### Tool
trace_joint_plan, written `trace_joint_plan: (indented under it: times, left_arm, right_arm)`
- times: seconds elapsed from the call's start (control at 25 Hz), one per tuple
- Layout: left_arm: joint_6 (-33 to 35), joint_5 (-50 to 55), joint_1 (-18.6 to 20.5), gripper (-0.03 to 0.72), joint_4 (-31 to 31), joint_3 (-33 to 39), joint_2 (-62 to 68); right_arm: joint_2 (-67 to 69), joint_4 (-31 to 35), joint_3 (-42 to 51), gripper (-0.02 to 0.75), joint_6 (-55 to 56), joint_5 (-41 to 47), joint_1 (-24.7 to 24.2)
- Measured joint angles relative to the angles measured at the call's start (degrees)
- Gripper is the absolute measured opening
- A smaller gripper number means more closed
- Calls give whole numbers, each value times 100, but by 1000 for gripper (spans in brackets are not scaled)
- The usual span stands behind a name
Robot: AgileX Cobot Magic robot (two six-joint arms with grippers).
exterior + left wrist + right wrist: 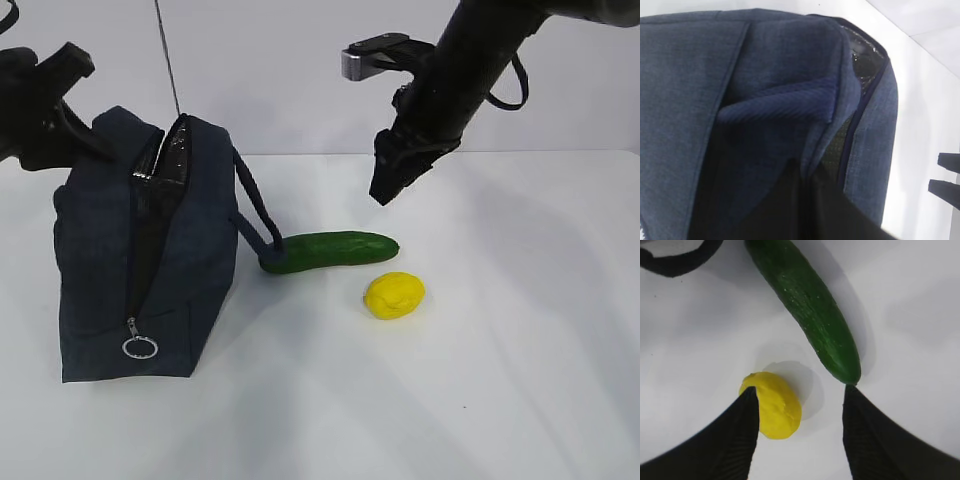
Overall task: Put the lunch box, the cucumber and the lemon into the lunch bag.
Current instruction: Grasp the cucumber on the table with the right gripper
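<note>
Two parted fingers [735, 440] (above lemon [774, 406])

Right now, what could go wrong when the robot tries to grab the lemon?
The lemon is round and could roll off when the open right gripper closes. The cucumber lies close beside it, so a finger might bump it. The lunch bag opening is a narrow slit, so things may catch on its edge.

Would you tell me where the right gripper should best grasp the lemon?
Probably from above, across its short middle: the lemon lies free on the table, apart from the cucumber, and the open right gripper hangs over it.
</note>
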Motion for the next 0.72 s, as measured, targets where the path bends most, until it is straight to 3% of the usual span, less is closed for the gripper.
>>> trace_joint_plan:
  times: [0.12, 0.48, 0.72]
  left_arm:
    - [0, 0, 0, -6, 36, 0, 0]
    - [0, 0, 0, -6, 128, 0, 0]
    - [0, 0, 0, -6, 128, 0, 0]
  right_arm:
    - [0, -94, 0, 412, -450, -29, 0]
    - [546, 197, -22, 412, -3300, -198, 0]
    - [1088, 269, -308, 412, -3967, -674, 0]
